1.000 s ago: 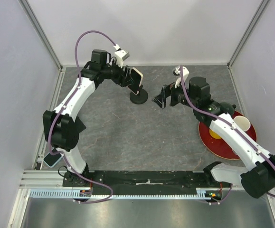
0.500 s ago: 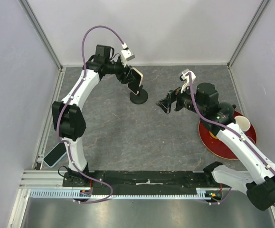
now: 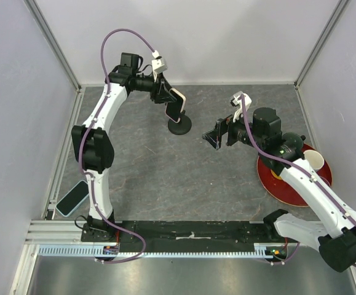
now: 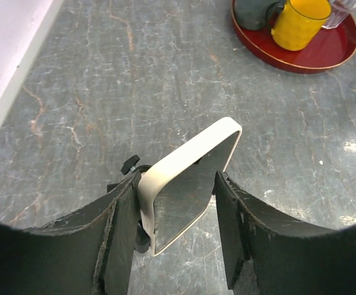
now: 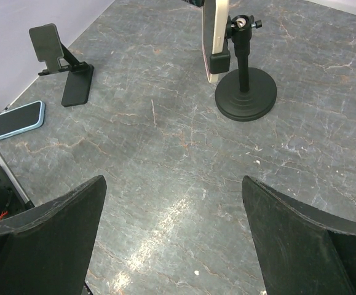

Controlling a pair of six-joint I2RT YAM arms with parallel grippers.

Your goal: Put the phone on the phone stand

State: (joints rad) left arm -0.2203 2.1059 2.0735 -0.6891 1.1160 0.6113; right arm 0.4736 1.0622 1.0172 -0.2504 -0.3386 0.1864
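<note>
A phone in a cream case (image 3: 176, 104) stands upright in the clamp of a black round-based phone stand (image 3: 179, 127) at the back middle of the table. My left gripper (image 3: 165, 97) is at the phone from the back left. In the left wrist view its fingers (image 4: 176, 184) straddle the phone (image 4: 190, 184), one behind it and one in front, with the stand's knob (image 4: 130, 165) behind. My right gripper (image 3: 214, 134) hangs wide open and empty to the right of the stand. Its wrist view (image 5: 173, 181) shows the phone (image 5: 215, 31) edge-on in the stand (image 5: 246, 95).
A second phone in a blue case (image 3: 73, 198) lies flat at the near left. A black folding stand (image 5: 64, 61) stands near it. A red tray (image 3: 288, 184) with a yellow mug (image 4: 297, 21), a dark mug and a white cup (image 3: 314, 160) sits at the right.
The left arm's elbow has swung back and upward while its gripper stayed at the phone on the stand. The right gripper shifted slightly to the right. The phone has not moved.
</note>
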